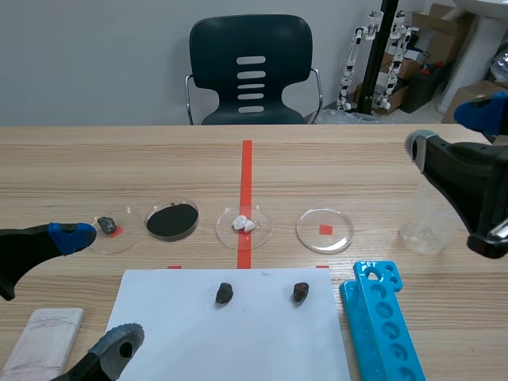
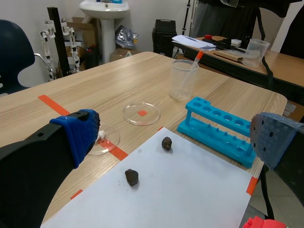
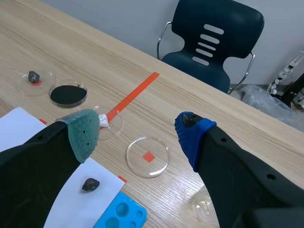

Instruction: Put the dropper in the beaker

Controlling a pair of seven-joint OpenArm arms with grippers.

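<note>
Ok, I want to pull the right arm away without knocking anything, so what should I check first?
1. Dropper inside the beaker, orange end above the rim: ok.
2. Beaker upright: ok.
3. Right gripper open, holding nothing: ok.
4. Left gripper open, holding nothing: ok.
5. Gap between the right gripper and the dropper's top: cannot tell.
6. Blue rack apart from the beaker: ok.
</note>
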